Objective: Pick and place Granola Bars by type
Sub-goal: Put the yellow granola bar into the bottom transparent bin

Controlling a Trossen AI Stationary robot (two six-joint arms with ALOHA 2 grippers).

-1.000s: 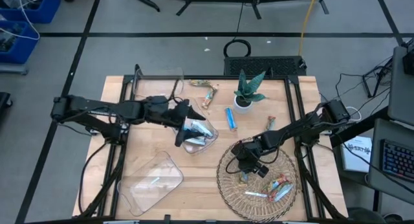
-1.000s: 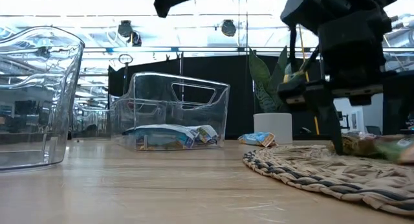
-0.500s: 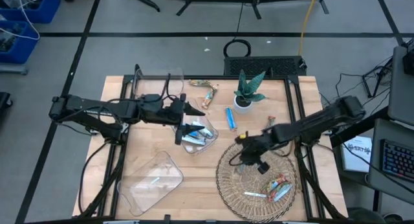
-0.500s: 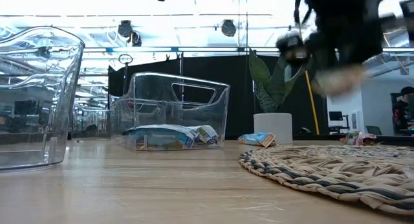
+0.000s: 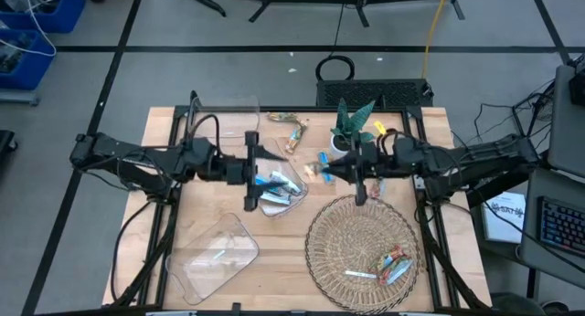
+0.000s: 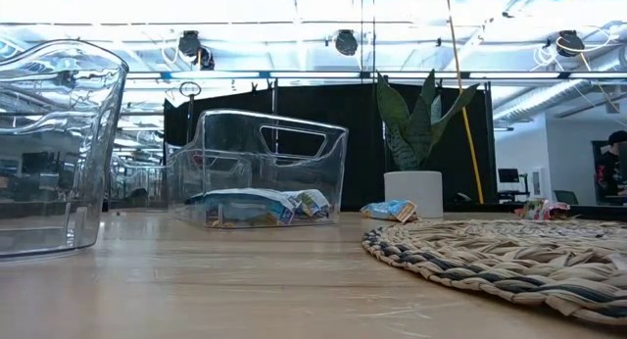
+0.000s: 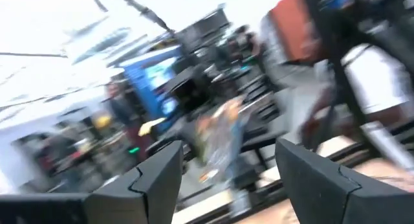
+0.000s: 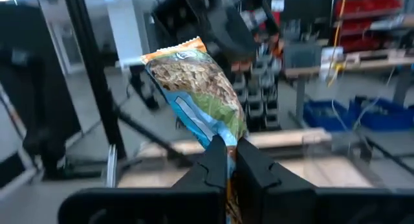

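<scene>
My right gripper (image 5: 327,173) hangs above the table between the plant (image 5: 352,131) and the clear bin (image 5: 279,190), shut on a green, blue and orange granola bar (image 8: 194,88). Facing it over the bin's left side, my left gripper (image 5: 259,175) is open and holds nothing (image 7: 226,179). Several bars (image 6: 255,207) lie on the bin's floor. A few more bars (image 5: 391,264) lie in the woven basket (image 5: 329,252). Others (image 5: 291,124) rest on the table at its far edge. One bar (image 6: 392,212) lies beside the plant pot. My right gripper pinches one end of the bar (image 8: 220,141) between its two fingertips (image 8: 213,160). The fingers lie about level and point toward the table's left. The rest of the bar sticks out past the fingertips, lifted clear of the table and basket.
A second clear container (image 5: 215,252) lies at the near left with nothing inside, and a third (image 5: 224,115) stands at the far left. The potted plant stands close behind my right gripper. Bare wood shows between the bin and the basket.
My right gripper has shut on a bar in the basket and lifted it out. It has carried the bar up and toward the far left, level with the plant, its fingers turned level. My left gripper has risen, staying over the clear bin.
</scene>
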